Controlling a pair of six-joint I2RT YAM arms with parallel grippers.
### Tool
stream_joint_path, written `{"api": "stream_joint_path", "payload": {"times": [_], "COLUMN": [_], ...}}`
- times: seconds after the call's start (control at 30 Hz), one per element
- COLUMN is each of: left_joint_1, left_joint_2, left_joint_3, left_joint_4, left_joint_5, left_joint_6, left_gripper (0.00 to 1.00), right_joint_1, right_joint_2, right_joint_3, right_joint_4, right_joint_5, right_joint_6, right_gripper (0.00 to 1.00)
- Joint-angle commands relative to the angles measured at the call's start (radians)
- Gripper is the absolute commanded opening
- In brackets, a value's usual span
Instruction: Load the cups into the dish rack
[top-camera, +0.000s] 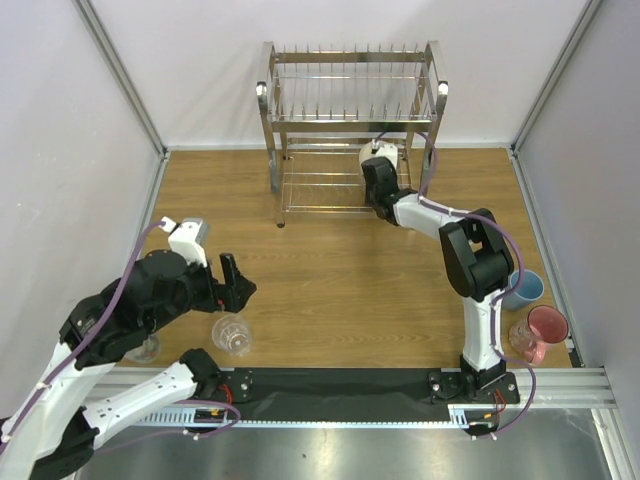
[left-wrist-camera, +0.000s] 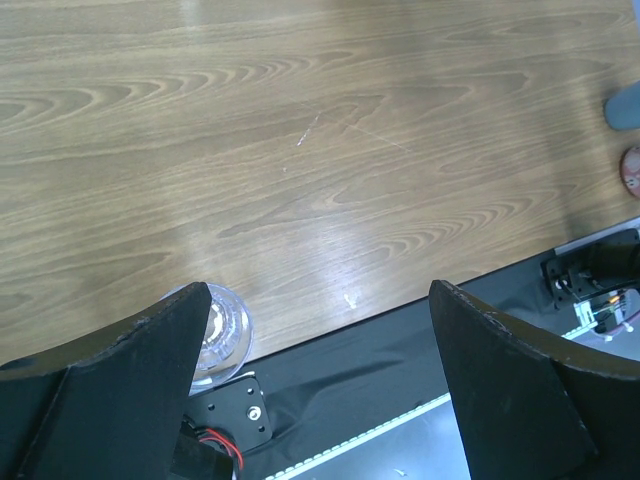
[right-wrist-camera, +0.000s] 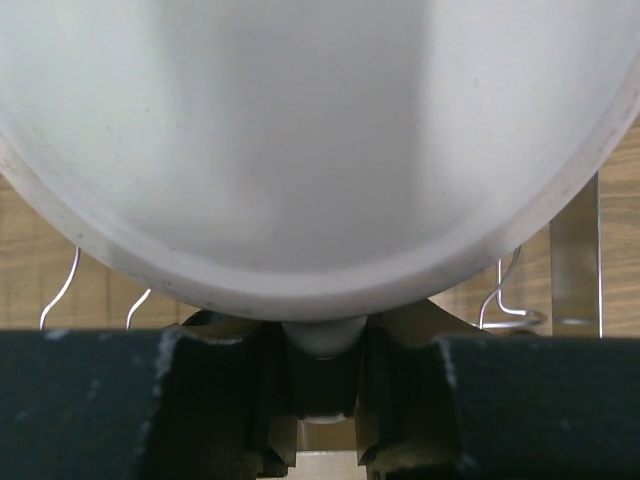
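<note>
The dish rack (top-camera: 350, 110) stands at the back of the table. My right gripper (top-camera: 376, 172) reaches into its lower tier, shut on the handle of a cream mug (top-camera: 378, 153). In the right wrist view the mug's (right-wrist-camera: 300, 150) pale body fills the frame, its handle clamped between the jaws. My left gripper (top-camera: 236, 284) hangs open and empty at the near left, just beyond a clear glass tumbler (top-camera: 232, 335) that stands on the wood. The tumbler (left-wrist-camera: 222, 330) shows beside the left finger (left-wrist-camera: 130, 380). A light blue cup (top-camera: 524, 289) and a pink mug (top-camera: 541, 330) stand at the near right.
Another small pale vessel (top-camera: 145, 348) sits mostly hidden under my left arm. White walls close in the table on three sides. A black strip (top-camera: 330, 385) with the arm bases runs along the near edge. Rack wires (right-wrist-camera: 510, 300) show beside the held mug.
</note>
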Motion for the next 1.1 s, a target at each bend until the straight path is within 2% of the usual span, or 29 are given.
{"api": "stream_joint_path", "payload": {"times": [0.0,0.07,0.1,0.23,0.37,0.77,1.07], "left_joint_1": [0.007,0.005,0.005,0.007,0.007,0.007,0.005], "left_joint_2": [0.019,0.022,0.023,0.031,0.023,-0.020,-0.021], "left_joint_3": [0.032,0.032,0.032,0.032,0.016,-0.018,-0.038], "left_joint_4": [0.015,0.015,0.018,0.030,0.047,0.066,0.035], "left_joint_5": [-0.014,-0.013,-0.010,0.003,0.015,0.029,-0.008], "left_joint_6": [0.039,0.037,0.037,0.037,0.019,-0.072,-0.208], "left_gripper": [0.97,0.97,0.97,0.97,0.96,0.96,0.95], "right_joint_1": [-0.011,-0.012,-0.014,-0.015,-0.017,0.018,0.095], "right_joint_2": [0.002,0.008,0.011,-0.007,-0.045,-0.188,-0.318], "right_joint_3": [0.082,0.090,0.097,0.085,0.047,-0.088,-0.200], "right_joint_4": [0.117,0.099,0.089,0.057,0.048,0.025,0.008], "right_joint_5": [0.044,0.046,0.046,0.034,0.012,-0.042,-0.106], "right_joint_6": [0.018,0.018,0.018,0.015,0.010,0.007,0.000], "right_gripper": [0.18,0.27,0.38,0.62,0.72,0.77,0.79]}}
